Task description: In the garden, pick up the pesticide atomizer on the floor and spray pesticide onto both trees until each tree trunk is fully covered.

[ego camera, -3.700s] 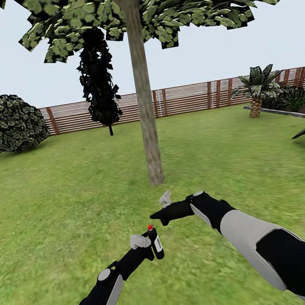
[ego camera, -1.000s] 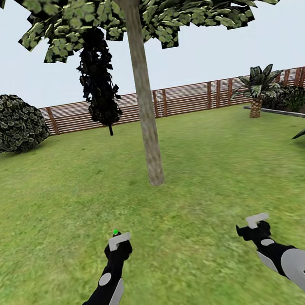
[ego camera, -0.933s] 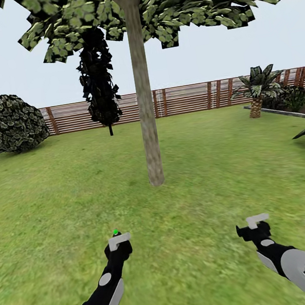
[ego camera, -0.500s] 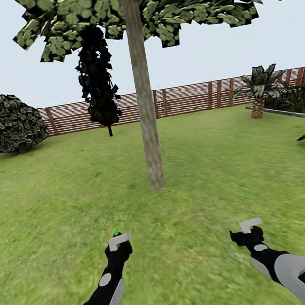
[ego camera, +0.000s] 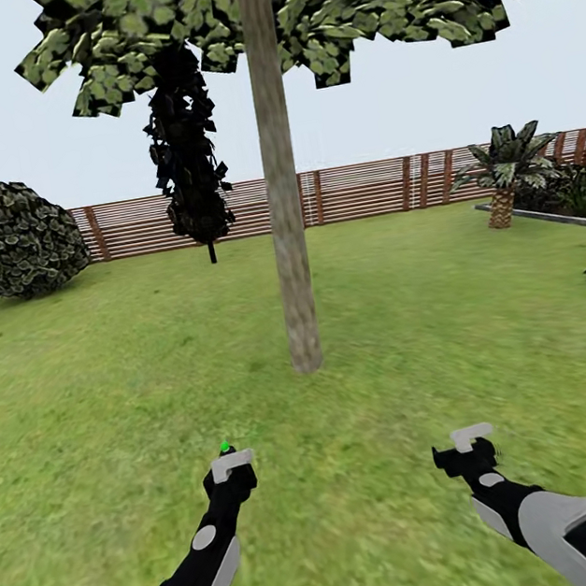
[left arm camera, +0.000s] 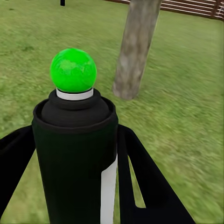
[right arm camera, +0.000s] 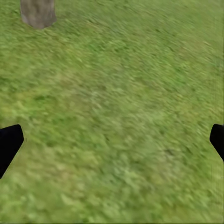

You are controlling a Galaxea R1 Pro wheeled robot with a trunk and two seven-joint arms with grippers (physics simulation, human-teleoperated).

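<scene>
One tree stands ahead on the garden lawn, its grey-brown trunk [ego camera: 282,191] straight and mottled under a wide leafy canopy [ego camera: 285,1]. My left gripper [ego camera: 230,464] is low and left of the trunk, shut on the pesticide atomizer [ego camera: 225,449]. In the left wrist view the atomizer [left arm camera: 74,154] is a dark bottle with a green ball on top, held between black fingers [left arm camera: 144,186], with the trunk [left arm camera: 135,46] beyond it. My right gripper [ego camera: 472,440] hovers over grass to the right, open and holding nothing. Its fingertips [right arm camera: 9,142] sit far apart.
A dark narrow cypress-like column [ego camera: 184,140] and a round bush [ego camera: 10,238] stand at the back left before the slatted wooden fence [ego camera: 362,189]. A short palm [ego camera: 504,160] and a raised bed edge [ego camera: 546,217] lie at the right. Open lawn surrounds the trunk.
The atomizer's top dot went from red to green, and my right arm drew back to the right, away from it. Over the last second the view shifted slightly and the trunk looks a little nearer.
</scene>
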